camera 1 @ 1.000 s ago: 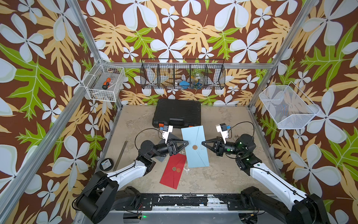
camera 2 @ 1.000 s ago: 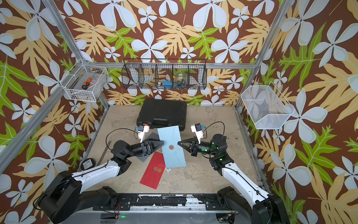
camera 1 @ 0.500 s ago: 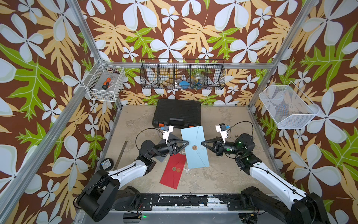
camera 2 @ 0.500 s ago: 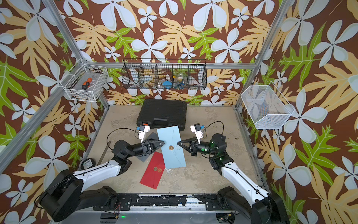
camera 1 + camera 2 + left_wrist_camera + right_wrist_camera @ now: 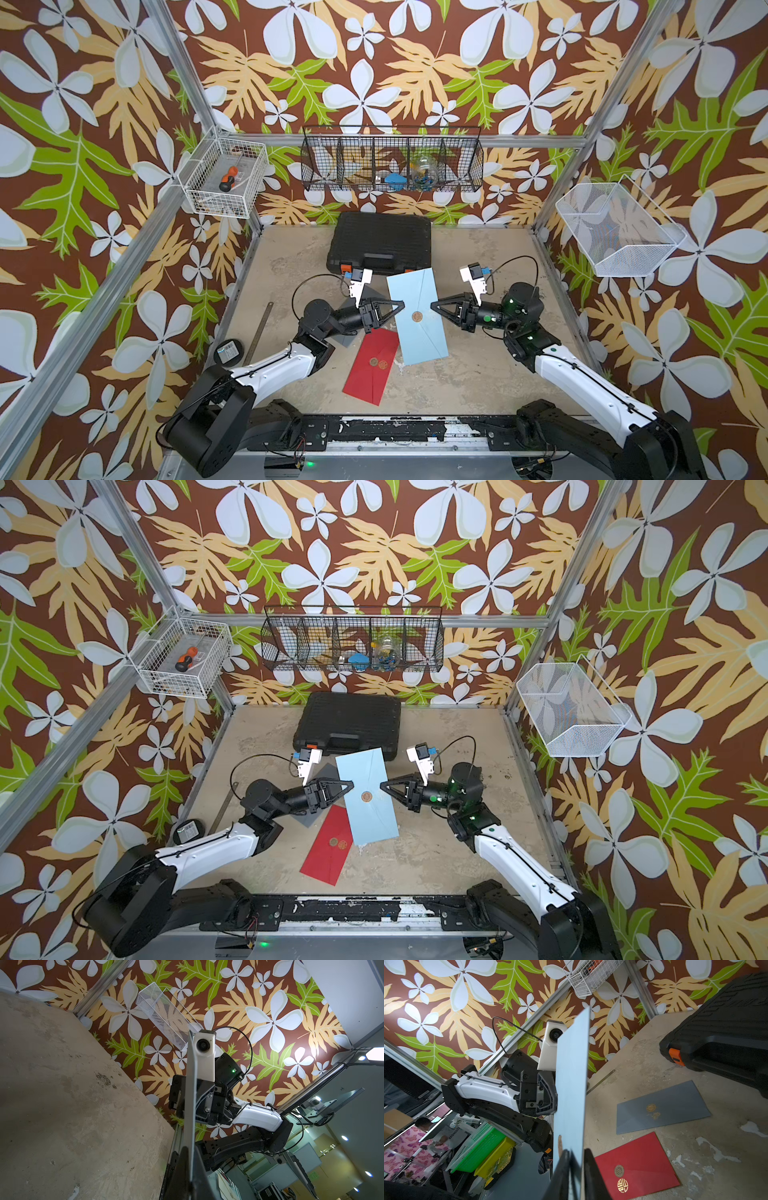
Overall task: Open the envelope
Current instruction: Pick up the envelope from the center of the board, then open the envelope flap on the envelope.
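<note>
Pinches blue envelope in left pincer, holds right pincer slightly parted opposite; risks one-sided sag, slip.

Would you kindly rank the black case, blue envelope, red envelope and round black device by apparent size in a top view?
1. black case
2. blue envelope, lifted nearer the camera, so only tentatively above red
3. red envelope
4. round black device

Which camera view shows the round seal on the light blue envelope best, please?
The top views: in both, the seal faces the camera. Right wrist shows only a sliver; left wrist, only the envelope edge-on.
</note>
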